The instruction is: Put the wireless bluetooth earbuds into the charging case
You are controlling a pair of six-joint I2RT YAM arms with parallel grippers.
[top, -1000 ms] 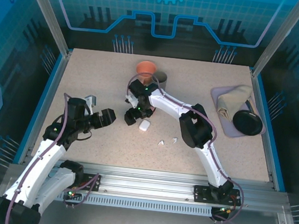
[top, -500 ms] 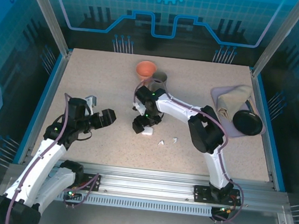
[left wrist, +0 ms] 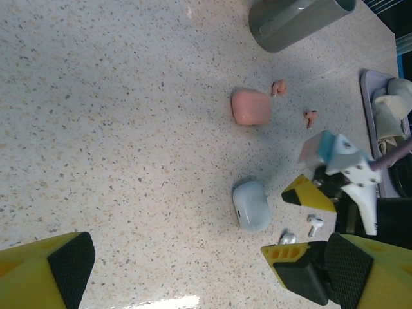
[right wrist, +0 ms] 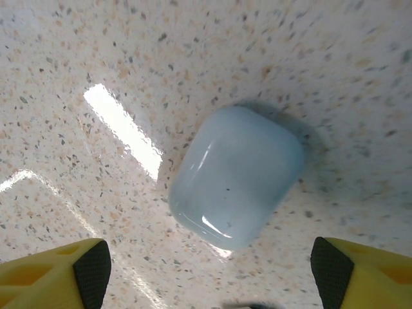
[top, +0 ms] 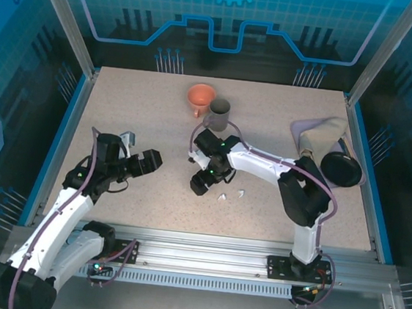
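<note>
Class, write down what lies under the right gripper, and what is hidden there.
A pale case lies on the table, below the open right gripper. Its shut lid hides whatever is inside.

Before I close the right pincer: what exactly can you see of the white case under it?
The white case is a rounded, pebble-like shell of glossy, pale bluish-white plastic. It looks shut, no lid raised. It lies flat on the speckled table, and nothing touches it. The right pincer hovers over it, open, yellow fingers on either side, clear of it. Two white earbuds lie close beside it.
</note>
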